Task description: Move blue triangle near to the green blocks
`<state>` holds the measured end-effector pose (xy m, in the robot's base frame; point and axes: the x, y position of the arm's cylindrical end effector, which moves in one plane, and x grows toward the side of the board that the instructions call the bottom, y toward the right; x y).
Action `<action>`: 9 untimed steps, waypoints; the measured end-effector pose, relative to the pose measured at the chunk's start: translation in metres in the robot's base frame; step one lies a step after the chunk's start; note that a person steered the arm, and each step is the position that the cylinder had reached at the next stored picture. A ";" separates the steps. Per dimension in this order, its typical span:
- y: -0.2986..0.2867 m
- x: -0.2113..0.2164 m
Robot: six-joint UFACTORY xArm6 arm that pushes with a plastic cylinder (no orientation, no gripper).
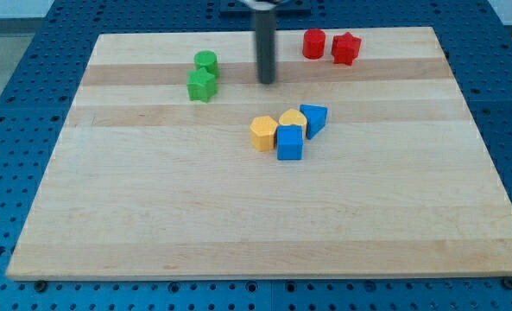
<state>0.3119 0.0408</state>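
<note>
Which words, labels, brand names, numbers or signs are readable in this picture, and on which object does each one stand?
None: no readable text shows anywhere.
The wooden board shows only wood grain.
The blue triangle, the blue cube, the two yellow blocks, the two green blocks and the two red blocks have plain faces.
The rod above my tip is unmarked.

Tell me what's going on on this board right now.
A robot arm's rod is working a wooden board of coloured blocks. My tip sits toward the view's top, touching nothing. The blue triangle is still clustered with a blue cube and two yellow blocks, well right of the green blocks.
</note>
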 end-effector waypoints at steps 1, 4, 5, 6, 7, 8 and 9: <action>0.094 0.022; 0.121 0.147; 0.115 0.146; 0.102 0.136; 0.090 0.123; 0.076 0.115; 0.061 0.111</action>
<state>0.4233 0.1014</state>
